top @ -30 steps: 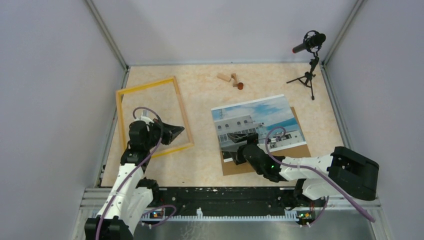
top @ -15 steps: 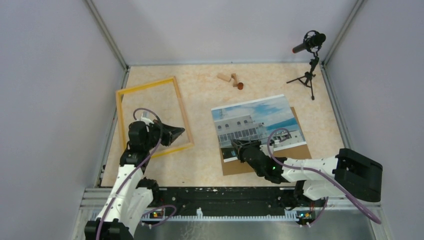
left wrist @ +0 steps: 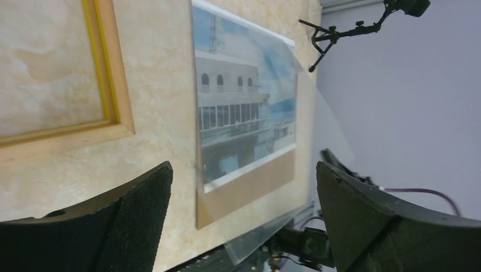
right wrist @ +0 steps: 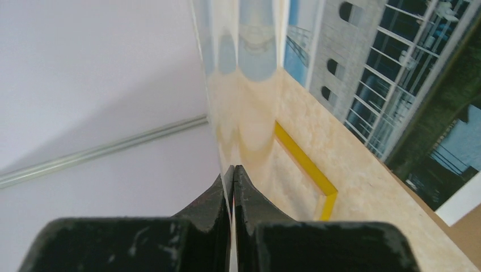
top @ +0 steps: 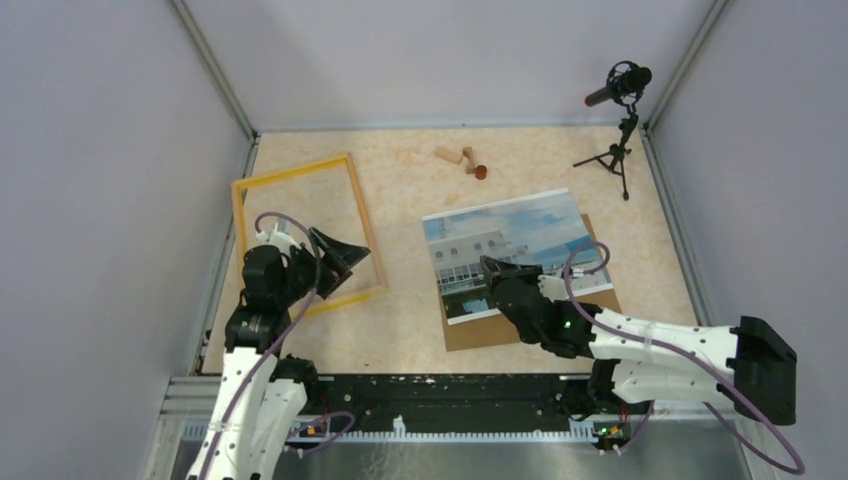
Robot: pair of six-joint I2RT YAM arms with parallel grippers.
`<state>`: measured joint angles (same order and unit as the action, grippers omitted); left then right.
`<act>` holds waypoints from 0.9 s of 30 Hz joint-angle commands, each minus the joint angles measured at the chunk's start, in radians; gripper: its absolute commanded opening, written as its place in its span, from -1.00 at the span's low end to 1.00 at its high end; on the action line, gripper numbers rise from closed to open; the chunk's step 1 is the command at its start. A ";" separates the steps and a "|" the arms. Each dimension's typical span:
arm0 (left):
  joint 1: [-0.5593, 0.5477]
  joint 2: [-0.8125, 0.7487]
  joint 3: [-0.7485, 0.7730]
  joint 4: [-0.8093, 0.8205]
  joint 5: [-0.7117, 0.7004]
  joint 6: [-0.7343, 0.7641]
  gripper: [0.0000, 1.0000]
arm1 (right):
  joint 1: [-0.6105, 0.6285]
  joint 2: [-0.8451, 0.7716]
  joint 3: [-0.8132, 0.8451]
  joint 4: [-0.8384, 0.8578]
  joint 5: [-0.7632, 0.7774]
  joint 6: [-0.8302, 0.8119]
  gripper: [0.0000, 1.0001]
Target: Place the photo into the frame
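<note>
While the left pincer [top: 352, 262] hangs wide open over the frame [top: 290, 170], the right pincer [right wrist: 233, 178] pinches a clear sheet [right wrist: 244, 113] above the photo [top: 510, 240].

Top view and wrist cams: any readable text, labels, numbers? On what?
None readable.
Photo: building and sky, no lettering visible.
Frame: bare wood, no label.
Clear sheet in right end effector: no print visible.
</note>
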<state>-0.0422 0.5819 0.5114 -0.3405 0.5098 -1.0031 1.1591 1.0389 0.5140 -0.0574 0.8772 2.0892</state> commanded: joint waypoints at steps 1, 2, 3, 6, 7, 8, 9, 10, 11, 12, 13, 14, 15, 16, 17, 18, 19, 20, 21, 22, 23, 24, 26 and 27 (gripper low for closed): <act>-0.001 -0.049 0.169 -0.187 -0.143 0.250 0.97 | -0.001 -0.090 0.143 -0.231 0.199 -0.050 -1.00; -0.002 -0.054 0.211 -0.223 -0.190 0.301 0.97 | -0.001 -0.104 0.165 -0.238 0.224 -0.109 -1.00; -0.001 -0.060 0.235 -0.248 -0.237 0.354 0.97 | -0.005 -0.117 0.184 -0.229 0.247 -0.186 -1.00; -0.001 -0.069 0.312 -0.256 -0.331 0.495 0.97 | -0.017 -0.137 0.227 -0.043 0.284 -0.580 -1.00; -0.001 -0.064 0.349 -0.255 -0.339 0.522 0.97 | -0.019 -0.127 0.246 0.012 0.287 -0.703 -1.00; -0.001 -0.059 0.384 -0.242 -0.334 0.545 0.97 | -0.023 -0.114 0.268 0.078 0.282 -0.814 -1.00; -0.002 -0.047 0.425 -0.234 -0.320 0.565 0.97 | -0.027 -0.094 0.295 0.136 0.268 -0.951 -1.00; -0.002 -0.028 0.471 -0.233 -0.307 0.577 0.97 | -0.032 -0.067 0.327 0.176 0.249 -1.065 -1.00; -0.002 -0.005 0.519 -0.232 -0.292 0.586 0.97 | -0.034 -0.039 0.367 0.199 0.229 -1.146 -1.00; -0.002 0.022 0.572 -0.236 -0.274 0.595 0.97 | -0.037 -0.002 0.404 0.226 0.207 -1.232 -1.00; -0.004 0.050 0.617 -0.233 -0.257 0.601 0.98 | -0.045 0.033 0.447 0.251 0.166 -1.302 -1.00; -0.006 0.080 0.667 -0.233 -0.241 0.605 0.97 | -0.051 0.074 0.495 0.263 0.122 -1.360 -1.00; -0.008 0.111 0.715 -0.232 -0.218 0.607 0.97 | -0.056 0.117 0.538 0.280 0.075 -1.407 -1.00; -0.009 0.142 0.757 -0.229 -0.192 0.607 0.98 | -0.063 0.159 0.592 0.286 0.020 -1.452 -1.00; -0.010 0.186 0.817 -0.228 -0.163 0.606 0.97 | -0.064 0.208 0.645 0.282 -0.029 -1.471 -1.00; -0.011 0.215 0.859 -0.228 -0.134 0.603 0.97 | -0.066 0.258 0.712 0.261 -0.082 -1.477 -1.00; -0.011 0.239 0.898 -0.226 -0.112 0.597 0.97 | -0.066 0.307 0.801 0.239 -0.159 -1.483 -1.00; -0.010 0.261 0.942 -0.227 -0.095 0.593 0.98 | -0.068 0.361 0.866 0.224 -0.223 -1.486 -1.00; -0.010 0.275 0.985 -0.227 -0.094 0.588 0.97 | -0.070 0.425 0.930 0.207 -0.285 -1.486 -1.00; -0.010 0.287 1.028 -0.226 -0.103 0.582 0.97 | -0.074 0.477 0.996 0.190 -0.343 -1.473 -1.00; -0.011 0.299 1.079 -0.227 -0.116 0.581 0.97 | -0.079 0.524 1.050 0.170 -0.396 -1.452 -1.00; -0.010 0.311 1.130 -0.233 -0.129 0.583 0.97 | -0.087 0.568 1.105 0.154 -0.456 -1.421 -1.00; -0.010 0.341 1.237 -0.260 -0.162 0.593 0.97 | -0.122 0.649 1.181 0.149 -0.609 -1.330 -1.00; -0.010 0.355 1.284 -0.270 -0.175 0.598 0.97 | -0.149 0.691 1.211 0.153 -0.689 -1.270 -1.00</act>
<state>-0.0494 0.9241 1.6211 -0.6113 0.3595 -0.4297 1.0748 1.6157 1.5856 0.0959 0.5510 0.7017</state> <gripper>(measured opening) 0.987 0.005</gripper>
